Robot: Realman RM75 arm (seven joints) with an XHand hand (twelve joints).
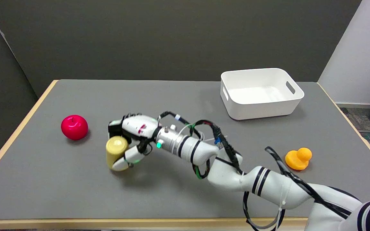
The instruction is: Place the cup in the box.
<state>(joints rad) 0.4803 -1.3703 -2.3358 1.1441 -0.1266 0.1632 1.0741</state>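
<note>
The right arm is seen reaching in from the lower right corner and stretching diagonally across the grey table (pixel 178 199) toward its left-centre part. White segments banded in black are bent at a low elbow near the middle of the picture, and black cables with some green and blue wiring are looped loosely along the forearm. A small green light is lit at the wrist.

The right hand (pixel 130 141) is held low over the tabletop, its back turned upward and toward the camera. The yellow cup (pixel 116 150) is gripped by it: the upper fingers are curled over the far side of the cup, while a white finger (pixel 124 162) is wrapped under and around its near side. The cup is turned so that one closed, rounded end faces up toward the camera. Whether the cup is resting on the table or lifted just clear of it cannot be told; a soft shadow is cast directly beneath it.

A red apple (pixel 74 127) is set on the table to the left of the hand, near but apart from it. The white box (pixel 262 110), open-topped with cut-out handles in its walls, is placed well apart from the cup at the far right of the table. A small orange duck (pixel 298 158) is seen near the right edge, in front of the box and just beyond the arm's cables.
</note>
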